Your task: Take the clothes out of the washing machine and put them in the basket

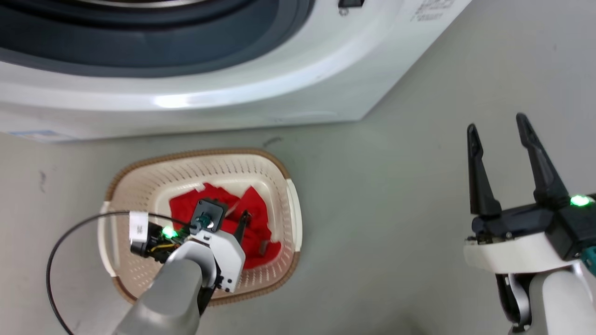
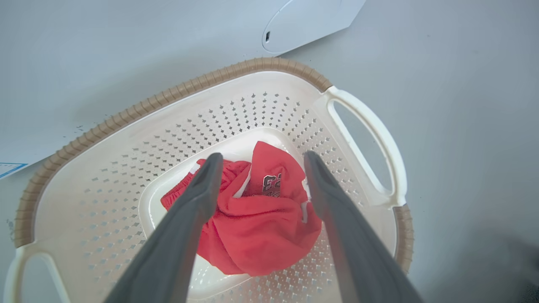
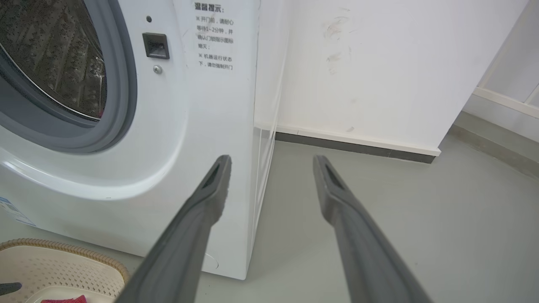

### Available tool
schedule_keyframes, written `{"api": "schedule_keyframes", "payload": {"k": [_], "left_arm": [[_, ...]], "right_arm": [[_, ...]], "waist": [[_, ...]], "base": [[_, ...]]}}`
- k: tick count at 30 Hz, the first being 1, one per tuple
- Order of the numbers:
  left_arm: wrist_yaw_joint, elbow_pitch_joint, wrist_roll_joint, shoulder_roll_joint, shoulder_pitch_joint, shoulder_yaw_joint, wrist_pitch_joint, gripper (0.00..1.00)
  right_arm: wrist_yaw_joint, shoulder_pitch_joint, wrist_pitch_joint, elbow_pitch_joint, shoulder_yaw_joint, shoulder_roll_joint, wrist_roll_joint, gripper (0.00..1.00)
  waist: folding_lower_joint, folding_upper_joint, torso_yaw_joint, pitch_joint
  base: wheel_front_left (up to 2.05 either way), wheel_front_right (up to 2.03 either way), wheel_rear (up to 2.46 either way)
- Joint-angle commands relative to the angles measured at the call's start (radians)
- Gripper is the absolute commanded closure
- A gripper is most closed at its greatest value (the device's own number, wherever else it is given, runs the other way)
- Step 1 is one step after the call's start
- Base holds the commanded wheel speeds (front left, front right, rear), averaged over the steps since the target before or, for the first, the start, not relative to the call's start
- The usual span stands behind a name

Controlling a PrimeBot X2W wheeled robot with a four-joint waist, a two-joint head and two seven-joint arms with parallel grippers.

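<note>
Clothes [image 1: 256, 209] red in basket [image 1: 233, 167] at lower left of head view, washer [image 1: 279, 93] across top, right hand [image 1: 498, 128] wide open, empty, lower right, left wrist view, left hand [image 2: 261, 158] spread over clothes at centre, gripping nothing, right wrist view, washer at left, basket corner lower left

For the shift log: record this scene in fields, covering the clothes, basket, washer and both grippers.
basket: cream, on the grey floor before the washing machine
clothes: red, bunched on the basket's bottom
washing machine: opening in view, drum contents unclear
left gripper: open, above the basket, fingers over the clothes
right gripper: open, empty, over the floor beside the basket
</note>
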Motion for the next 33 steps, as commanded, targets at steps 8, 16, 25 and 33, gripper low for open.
{"api": "schedule_keyframes", "payload": {"k": [8, 16, 25, 33], "left_arm": [[0.045, -0.267, -0.006, 0.019, 0.157, 0.090, -0.003, 0.00], [0.089, -0.554, 0.017, 0.029, 0.251, 0.222, -0.003, 0.00], [0.092, -0.694, 0.033, 0.013, 0.189, 0.367, -0.003, 0.00], [0.074, -0.547, 0.065, 0.040, -0.065, 0.399, -0.003, 0.00]], "right_arm": [[-0.001, 0.075, -0.002, 0.016, 0.002, 0.000, -0.016, 0.00], [-0.001, 0.099, -0.002, 0.020, 0.015, 0.000, -0.014, 0.00], [-0.001, 0.079, -0.002, 0.009, 0.027, 0.000, -0.002, 0.00], [-0.001, 0.032, -0.002, -0.003, 0.037, 0.000, 0.017, 0.00]], "waist": [[0.0001, 0.0000, 0.052, -0.168], [0.0001, 0.0000, 0.049, -0.223], [0.0001, 0.0000, 0.011, -0.196], [0.0001, 0.0000, -0.038, -0.107]], "base": [[0.00, 0.00, 0.00], [0.00, 0.00, 0.00], [0.00, 0.00, 0.00], [0.00, 0.00, 0.00]]}}
